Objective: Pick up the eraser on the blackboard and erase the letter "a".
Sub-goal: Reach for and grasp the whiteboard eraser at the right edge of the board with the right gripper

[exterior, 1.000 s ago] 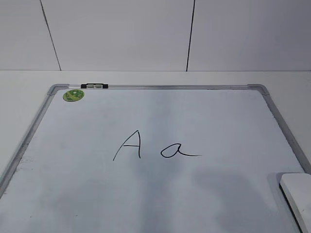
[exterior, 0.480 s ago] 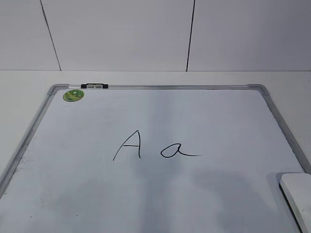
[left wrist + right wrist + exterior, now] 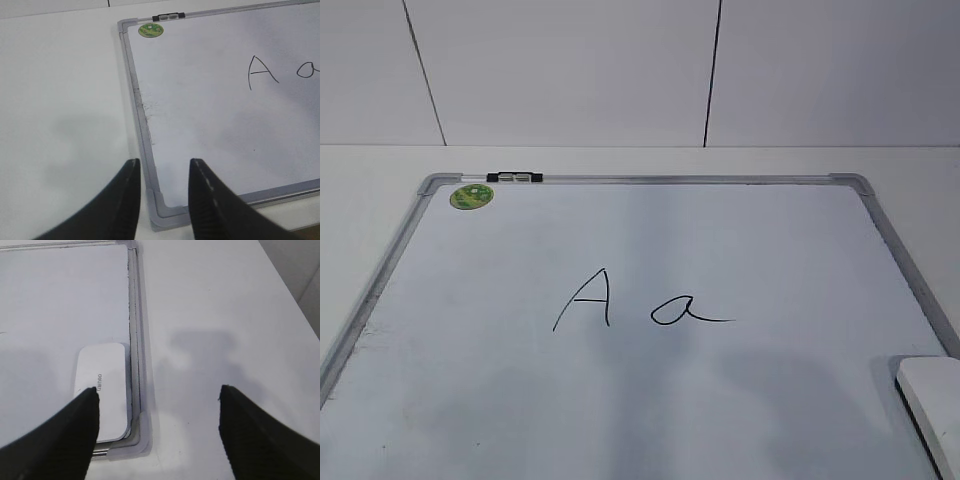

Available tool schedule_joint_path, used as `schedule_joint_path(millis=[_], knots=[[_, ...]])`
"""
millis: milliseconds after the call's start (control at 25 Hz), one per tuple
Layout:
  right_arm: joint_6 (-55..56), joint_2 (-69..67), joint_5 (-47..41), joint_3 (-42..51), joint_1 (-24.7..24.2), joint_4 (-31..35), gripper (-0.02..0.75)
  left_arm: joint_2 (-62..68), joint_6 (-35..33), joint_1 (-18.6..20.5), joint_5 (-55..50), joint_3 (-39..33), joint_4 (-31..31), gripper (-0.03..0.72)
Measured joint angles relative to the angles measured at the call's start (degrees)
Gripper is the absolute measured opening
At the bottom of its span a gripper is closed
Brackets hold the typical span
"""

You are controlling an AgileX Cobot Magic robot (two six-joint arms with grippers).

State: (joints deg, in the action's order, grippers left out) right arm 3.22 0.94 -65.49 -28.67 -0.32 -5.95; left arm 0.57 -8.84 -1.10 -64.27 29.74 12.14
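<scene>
The blackboard [image 3: 650, 400] is a white board with a grey frame, lying flat on the table. The letter "a" [image 3: 682, 311] is written near its middle, right of a capital "A" [image 3: 588, 298]. The eraser [image 3: 932, 396] lies in the board's near right corner; in the right wrist view it [image 3: 102, 385] is a white block with a small grey mark. My right gripper [image 3: 157, 395] is open above that corner, its left finger over the eraser's near end. My left gripper [image 3: 162, 167] is open and empty above the board's near left corner [image 3: 167, 212]. Neither gripper shows in the exterior view.
A round green sticker [image 3: 471, 196] and a small black-and-silver clip [image 3: 515, 177] sit at the board's far left corner. White table [image 3: 225, 315] surrounds the board. A white panelled wall [image 3: 620, 70] stands behind.
</scene>
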Motion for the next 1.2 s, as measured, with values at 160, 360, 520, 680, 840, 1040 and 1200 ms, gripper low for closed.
schedule_joint_path(millis=[160,360,520,680,840,1040,1200], knots=[[0.0,0.0,0.0,0.0,0.0,0.0,0.592,0.0,0.0,0.0,0.0,0.0,0.0,0.245],[0.0,0.0,-0.2,-1.0,0.0,0.6,0.592,0.0,0.0,0.0,0.0,0.0,0.0,0.245],[-0.8,-3.4,-0.3,-4.3,0.0,0.7,0.592,0.0,0.0,0.0,0.0,0.0,0.0,0.244],[-2.2,-9.7,-0.3,-8.0,0.0,0.9,0.592,0.0,0.0,0.0,0.0,0.0,0.0,0.245],[-2.2,-14.7,-0.1,-10.2,0.0,3.1,0.592,0.0,0.0,0.0,0.0,0.0,0.0,0.245],[-2.5,-22.3,-2.8,-12.7,0.0,5.3,0.592,0.0,0.0,0.0,0.0,0.0,0.0,0.244],[-4.4,-29.9,-5.9,-14.8,0.0,6.0,0.592,0.0,0.0,0.0,0.0,0.0,0.0,0.244]])
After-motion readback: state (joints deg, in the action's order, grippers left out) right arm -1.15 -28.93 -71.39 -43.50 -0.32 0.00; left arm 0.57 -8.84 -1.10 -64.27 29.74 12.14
